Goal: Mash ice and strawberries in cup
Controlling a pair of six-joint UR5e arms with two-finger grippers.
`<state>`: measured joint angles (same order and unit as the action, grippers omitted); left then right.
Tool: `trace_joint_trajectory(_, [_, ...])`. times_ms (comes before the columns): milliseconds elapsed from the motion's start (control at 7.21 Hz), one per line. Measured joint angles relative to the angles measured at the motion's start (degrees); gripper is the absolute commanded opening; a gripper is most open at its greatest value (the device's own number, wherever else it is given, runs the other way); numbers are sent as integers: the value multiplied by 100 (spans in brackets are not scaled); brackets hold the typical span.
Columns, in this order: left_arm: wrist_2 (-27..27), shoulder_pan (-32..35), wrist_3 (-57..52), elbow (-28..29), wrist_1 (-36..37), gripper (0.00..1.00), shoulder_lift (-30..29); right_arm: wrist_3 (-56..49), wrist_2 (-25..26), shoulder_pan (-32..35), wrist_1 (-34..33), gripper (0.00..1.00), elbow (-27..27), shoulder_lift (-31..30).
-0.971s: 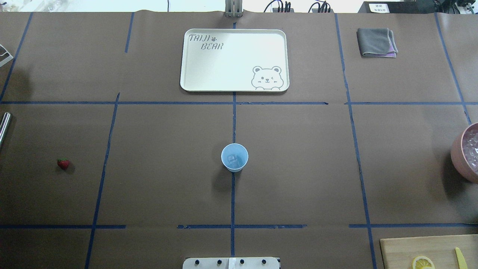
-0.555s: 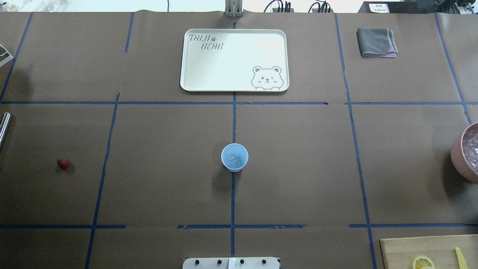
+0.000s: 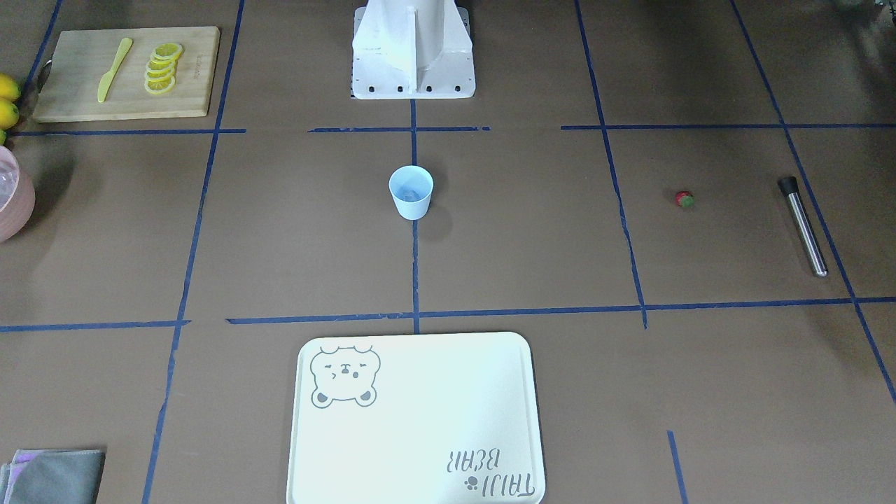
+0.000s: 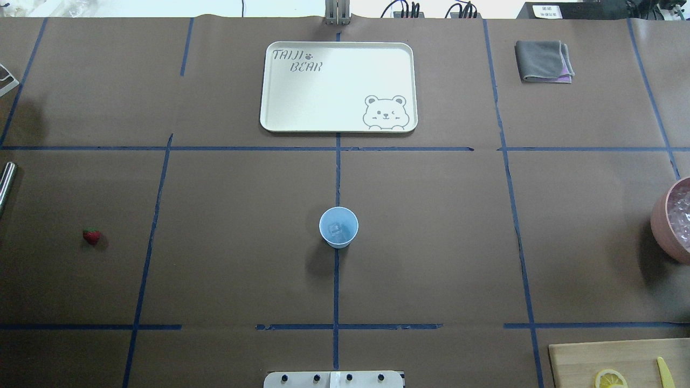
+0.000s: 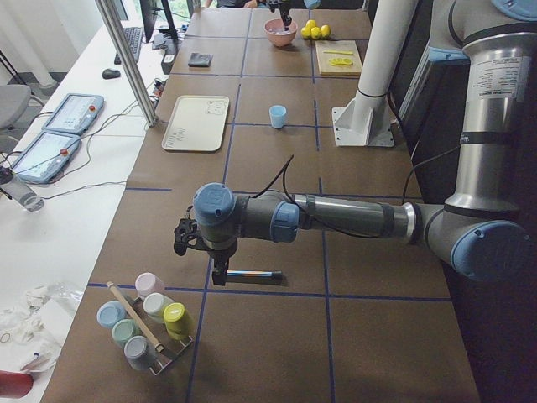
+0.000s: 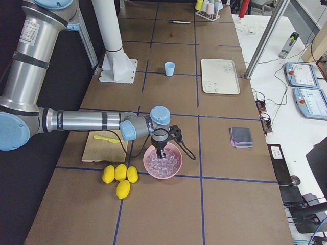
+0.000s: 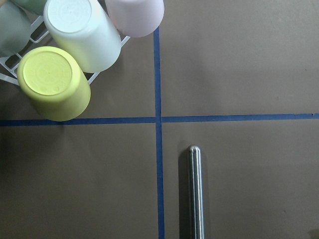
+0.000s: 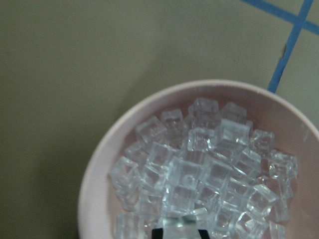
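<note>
The light-blue cup (image 4: 338,227) stands upright at the table's middle, also seen in the front-facing view (image 3: 411,192). One clear ice cube (image 4: 335,230) lies inside it. The strawberry (image 4: 91,235) lies alone on the paper far to the left (image 3: 684,199). My left gripper (image 5: 220,275) hangs over a steel muddler (image 7: 196,194) at the table's left end; I cannot tell whether it is open or shut. My right gripper (image 8: 180,232) is low over the pink bowl (image 6: 162,162) and holds a clear ice cube (image 8: 180,223) between its black fingertips.
The pink bowl (image 8: 99,169) holds several ice cubes. A cream tray (image 4: 338,86) lies at the back centre, and a grey cloth (image 4: 543,61) at the back right. A cutting board (image 3: 126,73) carries lemon slices and a yellow knife. A cup rack (image 5: 147,323) stands beyond the muddler.
The cup, its ice cube and the strawberry have not moved. At the overhead view's left edge, a pale shape has not moved either.
</note>
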<state>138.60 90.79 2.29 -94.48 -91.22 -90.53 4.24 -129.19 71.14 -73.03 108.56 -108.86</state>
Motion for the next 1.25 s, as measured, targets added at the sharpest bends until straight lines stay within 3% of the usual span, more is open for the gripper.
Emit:
trace_joint_trajectory(277, [8,0,0,1,1,100,2,95,-246,311,-612,0,634,408])
trace_joint_trajectory(555, [31,0,-2,6,5,100,2,805,-382,86,-1605,0,838,1627])
trace_joint_trajectory(832, [35,0,-10,11,0,100,-5,2649,-321,-882,-2377,0,842,3158])
trace_joint_trajectory(1248, [35,0,-10,32,3,100,-5,5227,594,-2568,-2999,0,475,5041])
